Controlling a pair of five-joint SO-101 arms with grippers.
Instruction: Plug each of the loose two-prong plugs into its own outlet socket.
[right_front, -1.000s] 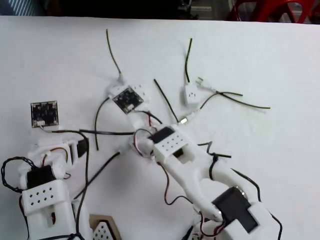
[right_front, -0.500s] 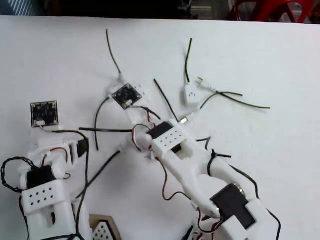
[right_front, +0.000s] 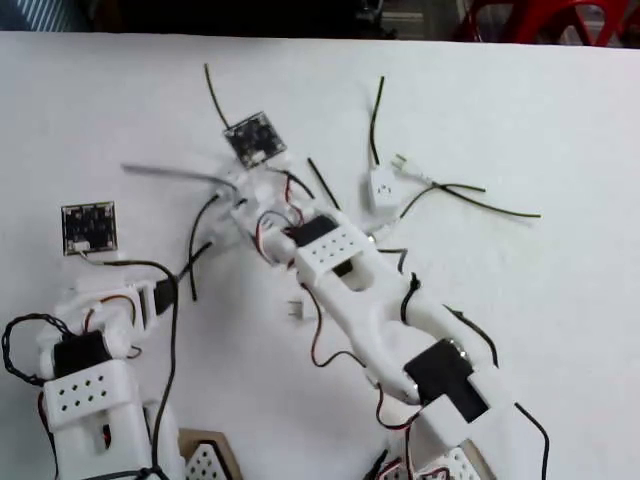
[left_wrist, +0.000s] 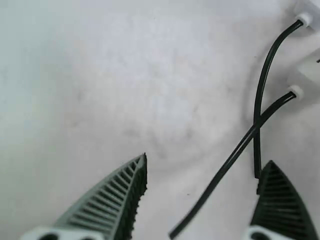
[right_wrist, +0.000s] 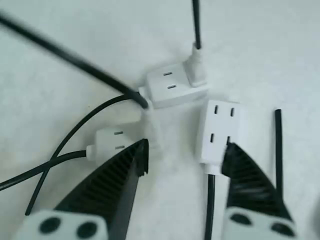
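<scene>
Progress seems partial: white socket blocks (right_wrist: 172, 86) show empty slots under the spread right pincer (right_wrist: 187, 144); left pincer (left_wrist: 207, 160), also spread, sits well apart from them

Looks steeply down from high above over the whole white worktop (right_front: 560, 120), far edge at the top. From the left wrist, peers close past two ribbed fingers (left_wrist: 112, 200) at bare worktop and black cables (left_wrist: 256, 115). From the right wrist, stares equally close between its fingers (right_wrist: 117, 185) onto white sockets (right_wrist: 170, 86), the cluster seen mid-worktop from above.
</scene>
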